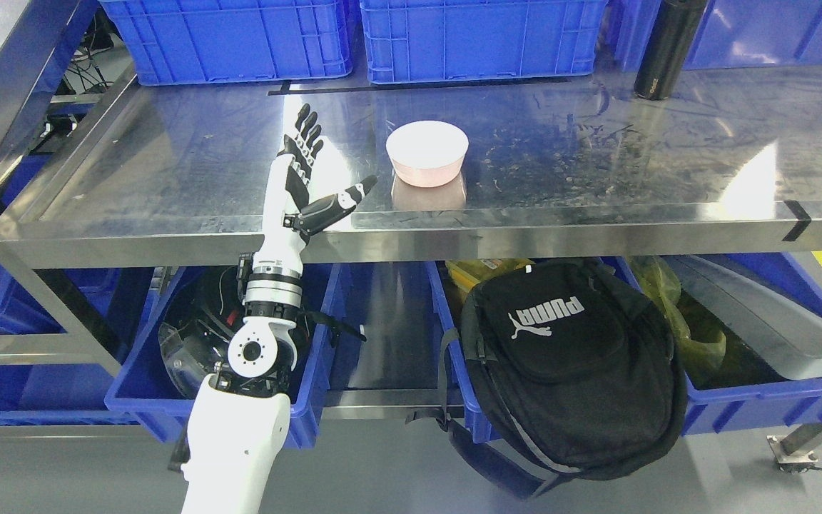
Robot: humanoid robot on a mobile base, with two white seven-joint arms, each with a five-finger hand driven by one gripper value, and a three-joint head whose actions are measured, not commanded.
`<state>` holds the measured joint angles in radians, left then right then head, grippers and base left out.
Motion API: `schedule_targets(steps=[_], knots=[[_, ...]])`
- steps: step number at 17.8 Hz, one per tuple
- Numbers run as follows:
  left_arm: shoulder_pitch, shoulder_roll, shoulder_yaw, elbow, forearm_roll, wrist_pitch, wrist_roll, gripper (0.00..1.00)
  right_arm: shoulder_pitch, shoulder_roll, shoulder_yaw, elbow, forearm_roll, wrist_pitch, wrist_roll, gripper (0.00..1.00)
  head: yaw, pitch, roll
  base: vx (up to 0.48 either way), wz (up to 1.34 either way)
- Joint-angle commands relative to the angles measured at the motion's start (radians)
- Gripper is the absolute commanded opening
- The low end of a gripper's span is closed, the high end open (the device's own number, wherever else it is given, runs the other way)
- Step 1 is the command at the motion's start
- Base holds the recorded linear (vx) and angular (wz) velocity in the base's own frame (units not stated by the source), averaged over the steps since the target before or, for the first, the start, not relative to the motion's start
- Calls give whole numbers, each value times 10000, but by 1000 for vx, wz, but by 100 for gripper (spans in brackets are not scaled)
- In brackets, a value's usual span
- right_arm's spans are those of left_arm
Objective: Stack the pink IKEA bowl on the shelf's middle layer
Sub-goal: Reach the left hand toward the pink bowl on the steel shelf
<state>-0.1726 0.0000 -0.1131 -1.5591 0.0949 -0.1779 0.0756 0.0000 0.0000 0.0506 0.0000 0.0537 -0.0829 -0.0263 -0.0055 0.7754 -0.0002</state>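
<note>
A pink bowl with a white inside stands upright on the steel shelf, near the middle. It may be more than one bowl nested; I cannot tell. My left hand reaches up over the shelf's front edge, just left of the bowl and not touching it. Its fingers point away toward the back and its thumb sticks out to the right toward the bowl. The hand is open and holds nothing. The right arm is out of view.
Blue crates line the back of the shelf. A black bottle stands at the back right. Below the shelf are blue bins, a black backpack and a black helmet-like object.
</note>
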Motion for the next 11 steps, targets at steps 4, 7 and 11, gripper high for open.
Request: schedule_targets(steps=[4,7,11], knots=[[-466,258,195,5,-29,44,-111,100,230,-175,0,-175,0,0,2,100,0,0,0,0,0],[-1370,1698,317,21,-44,704,-1151,100,230,-175,0,-175,0,0,2,100,0,0,0,0,0],[-2827,4091,195,-40,-534,721,-2929,100,230,-175,0,-175,0,0,2,100,0,0,0,0,0]])
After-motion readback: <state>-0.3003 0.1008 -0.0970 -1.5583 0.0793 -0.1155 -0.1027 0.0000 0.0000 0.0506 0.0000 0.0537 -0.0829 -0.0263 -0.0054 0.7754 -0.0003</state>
